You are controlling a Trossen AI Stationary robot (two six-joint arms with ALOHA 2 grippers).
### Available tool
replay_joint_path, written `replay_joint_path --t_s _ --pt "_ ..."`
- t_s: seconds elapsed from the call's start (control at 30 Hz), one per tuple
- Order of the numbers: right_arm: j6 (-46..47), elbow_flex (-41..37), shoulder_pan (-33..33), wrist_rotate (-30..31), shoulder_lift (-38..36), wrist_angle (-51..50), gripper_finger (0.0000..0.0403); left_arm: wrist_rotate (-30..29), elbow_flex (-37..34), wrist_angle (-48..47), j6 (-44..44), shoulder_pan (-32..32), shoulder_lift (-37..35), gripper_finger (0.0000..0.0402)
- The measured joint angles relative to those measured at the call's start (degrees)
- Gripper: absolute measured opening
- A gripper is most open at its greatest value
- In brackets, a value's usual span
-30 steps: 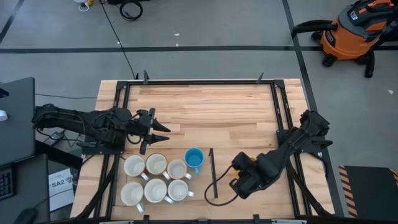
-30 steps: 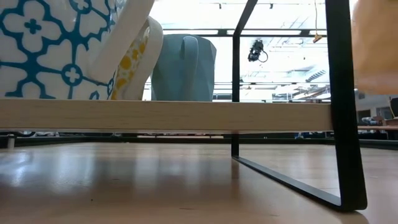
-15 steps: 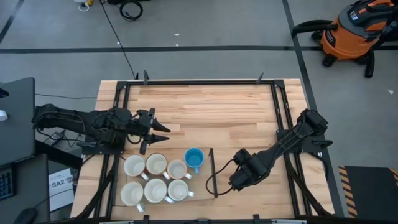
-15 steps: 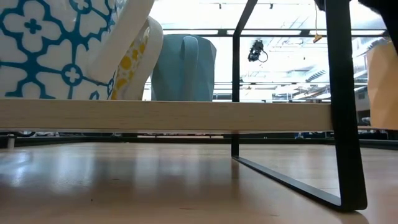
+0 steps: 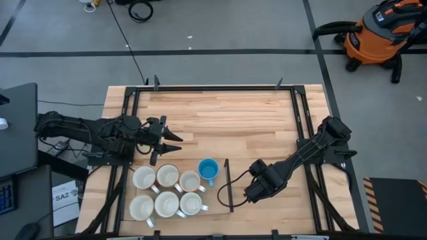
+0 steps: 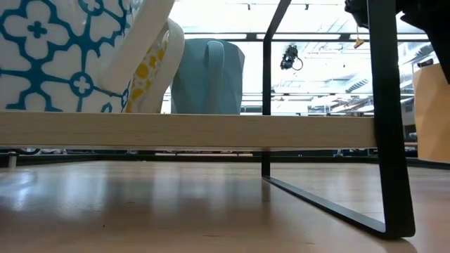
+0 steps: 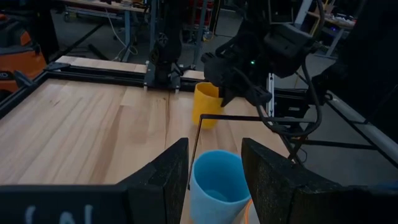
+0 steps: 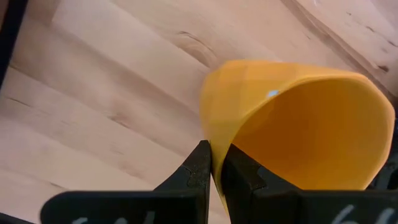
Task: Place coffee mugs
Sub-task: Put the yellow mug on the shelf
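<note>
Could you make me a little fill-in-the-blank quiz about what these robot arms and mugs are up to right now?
1. The right gripper pinches the rim of the ____ mug.
2. Beside the six pale mugs stands one ____ mug.
3. The left gripper hovers with its fingers ____.
4. The table is made of ____.

Missing words: yellow; blue; open; wood

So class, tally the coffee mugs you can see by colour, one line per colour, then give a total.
White or pale mugs: 6, grouped in two rows of three on the rack.
Blue mug: 1, at the end of the far row.
Orange-yellow mug: 1, pinched at its rim by the right gripper.
Total: 8
</note>
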Motion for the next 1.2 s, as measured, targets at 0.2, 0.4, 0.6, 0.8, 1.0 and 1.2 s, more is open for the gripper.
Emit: replay_joint_path --t_s 0.2,0.4,0.6,0.8,1.0,1.2 --pt "0.0 0.0 0.0 -1.2 0.3 1.2 0.0034 0.0 0.0 -0.1 0.0 0.0 0.0 0.0156" --pt "0.0 0.0 0.0 -1.4 0.3 2.3 0.0034 0.0 0.0 -0.1 0.0 0.0 0.0 0.0156" --pt "-0.1 0.0 0.0 -0.6 0.3 2.3 0.0037 0.0 0.0 -0.2 0.0 0.0 0.0 0.0156" --pt "-0.6 0.0 0.0 -0.9 0.3 2.3 0.0052 0.0 0.0 -0.2 0.0 0.0 0.0 0.0156" --pt "-1.8 0.0 0.0 -1.0 0.3 2.3 0.0063 0.0 0.0 -0.2 0.0 0.0 0.0 0.0156" --pt "-3.0 0.0 0.0 -1.0 0.3 3.2 0.0085 0.0 0.0 -0.2 0.1 0.0 0.0 0.0156"
